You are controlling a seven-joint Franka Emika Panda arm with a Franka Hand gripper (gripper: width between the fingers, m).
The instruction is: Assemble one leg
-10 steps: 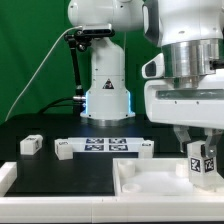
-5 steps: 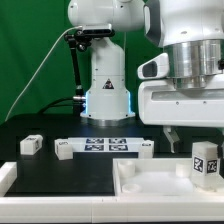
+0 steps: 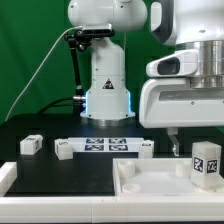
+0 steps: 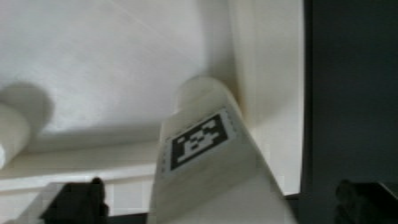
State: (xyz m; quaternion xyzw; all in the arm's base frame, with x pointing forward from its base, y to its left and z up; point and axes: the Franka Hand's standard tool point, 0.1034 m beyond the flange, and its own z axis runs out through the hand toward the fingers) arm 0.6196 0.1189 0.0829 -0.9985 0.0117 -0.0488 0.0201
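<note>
- Now that I have let go, my end effector (image 4: pixel 221 202) hangs over the leg (image 3: pixel 205 163) with its two fingers wide apart and nothing in them.
- A second ago those fingers were closer together, on both sides of the leg. Now they are open by its top and do not touch it.
- The leg stands upright by itself in the white tray-like piece (image 3: pixel 122 172), near, on the exterior view's right.
- I think the leg is placed and let go, but I cannot tell if it sits tight.
- Next I would likely close on the same leg again to turn it further.
</note>
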